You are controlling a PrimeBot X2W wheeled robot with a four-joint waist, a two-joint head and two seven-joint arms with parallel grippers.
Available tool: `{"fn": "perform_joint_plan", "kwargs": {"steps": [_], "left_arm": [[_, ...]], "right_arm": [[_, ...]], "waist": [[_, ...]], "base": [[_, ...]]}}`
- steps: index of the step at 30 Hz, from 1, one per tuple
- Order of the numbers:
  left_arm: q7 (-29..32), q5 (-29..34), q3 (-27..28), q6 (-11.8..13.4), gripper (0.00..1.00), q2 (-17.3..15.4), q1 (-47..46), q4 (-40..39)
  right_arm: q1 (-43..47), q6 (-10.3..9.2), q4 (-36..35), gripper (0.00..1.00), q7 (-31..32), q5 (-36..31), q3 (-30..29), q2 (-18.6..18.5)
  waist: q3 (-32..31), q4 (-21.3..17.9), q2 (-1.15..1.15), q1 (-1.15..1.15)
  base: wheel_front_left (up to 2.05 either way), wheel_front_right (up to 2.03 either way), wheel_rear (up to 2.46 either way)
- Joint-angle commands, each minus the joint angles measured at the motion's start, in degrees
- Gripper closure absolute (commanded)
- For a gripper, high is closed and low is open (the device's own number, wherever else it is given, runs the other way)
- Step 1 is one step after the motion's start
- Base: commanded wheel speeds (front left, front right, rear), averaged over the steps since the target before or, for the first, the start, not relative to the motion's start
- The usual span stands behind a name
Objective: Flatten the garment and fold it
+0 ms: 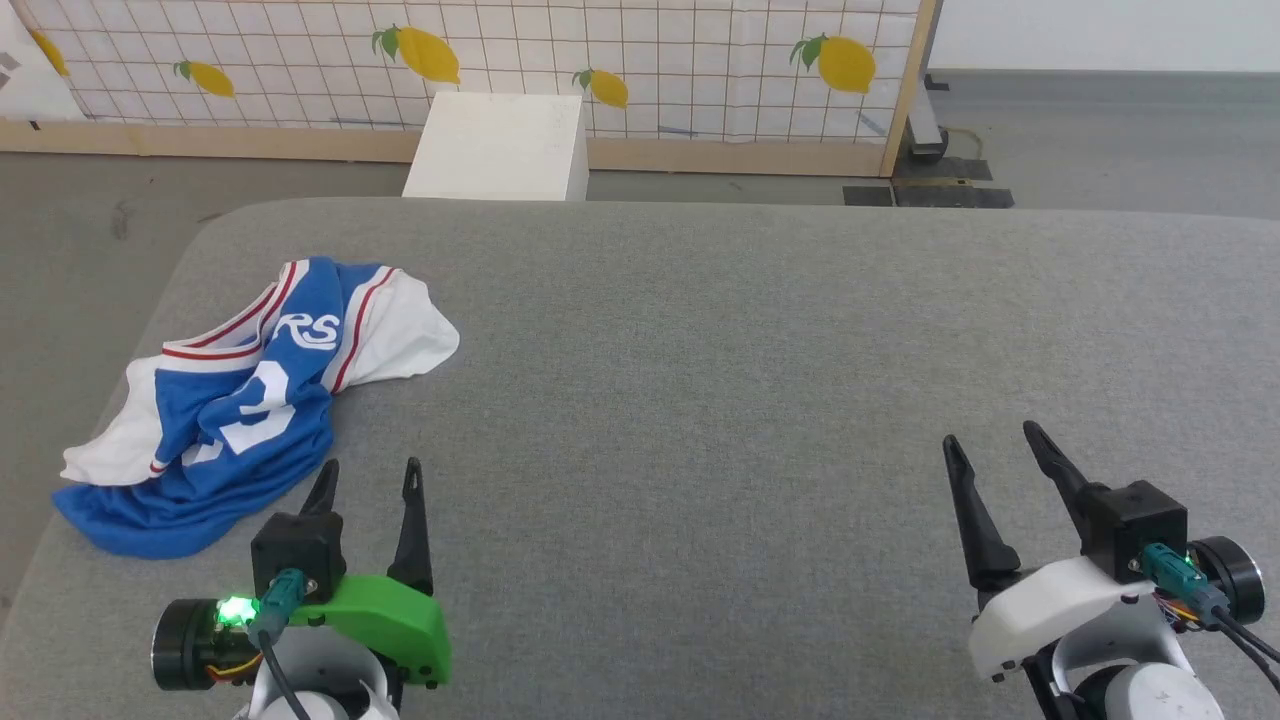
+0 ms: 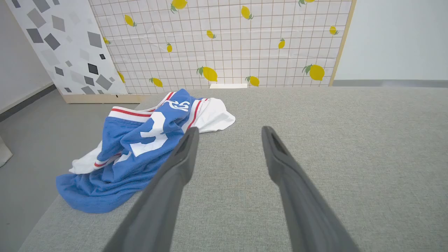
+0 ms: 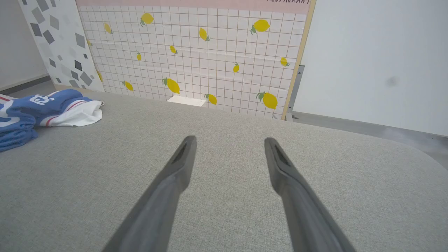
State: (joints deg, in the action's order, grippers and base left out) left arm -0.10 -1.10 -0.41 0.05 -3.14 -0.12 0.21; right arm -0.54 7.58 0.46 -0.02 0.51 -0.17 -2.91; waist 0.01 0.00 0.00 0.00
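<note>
Shirt (image 1: 235, 410) lies in a crumpled heap at the left end of the grey table (image 1: 700, 330), blue body bunched over itself, one white sleeve (image 1: 405, 340) spilling to the right and the striped trim (image 1: 225, 340) on the far side. I judge it light, soft and limp: it will sag and drag on the cloth top and hold no shape, so I want an edge, not the bulk. The near blue hem or the sleeve look like the best holds. My left pincer (image 1: 371, 468) hangs well above the table at the near side, fingers spread and empty, pointing away, just beside the shirt's near right edge; it does not touch. My right pincer (image 1: 990, 435) is spread and empty too, well apart on the right.
</note>
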Motion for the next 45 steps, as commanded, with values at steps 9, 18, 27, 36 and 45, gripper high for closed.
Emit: {"fn": "perform_joint_plan", "kwargs": {"steps": [9,18,27,36,45], "left_arm": [[-1.66,-1.55,-0.40,-0.04,0.00,0.03,-0.23,1.47],[-2.97,-2.74,-0.18,0.10,0.00,0.02,-0.38,2.39],[-4.04,-3.74,0.07,0.28,0.00,0.04,-0.14,2.86],[-5.32,-5.00,-0.13,0.57,0.00,0.08,0.16,3.60],[-6.39,-6.00,-0.45,0.63,0.00,0.10,0.47,4.51]], "right_arm": [[0.24,-0.01,1.31,0.00,-1.69,1.80,-0.83,0.00],[0.39,-0.02,2.29,0.00,-3.00,3.19,-1.22,0.01],[0.59,-0.02,3.14,0.00,-4.07,4.32,-1.37,0.01],[0.76,-0.03,4.31,0.00,-5.36,5.41,-1.55,0.01],[1.05,-0.04,5.34,0.00,-6.43,6.43,-1.73,0.01]], "waist": [[0.06,0.13,0.00,0.00],[0.00,1.83,0.00,0.00],[0.16,4.61,0.00,0.00],[0.02,8.43,0.00,0.00],[-0.26,11.63,0.00,0.00]], "base": [[0.00,0.00,0.00],[0.00,0.00,0.00],[0.00,0.00,0.00],[0.00,0.00,0.00],[0.00,0.00,0.00]]}}
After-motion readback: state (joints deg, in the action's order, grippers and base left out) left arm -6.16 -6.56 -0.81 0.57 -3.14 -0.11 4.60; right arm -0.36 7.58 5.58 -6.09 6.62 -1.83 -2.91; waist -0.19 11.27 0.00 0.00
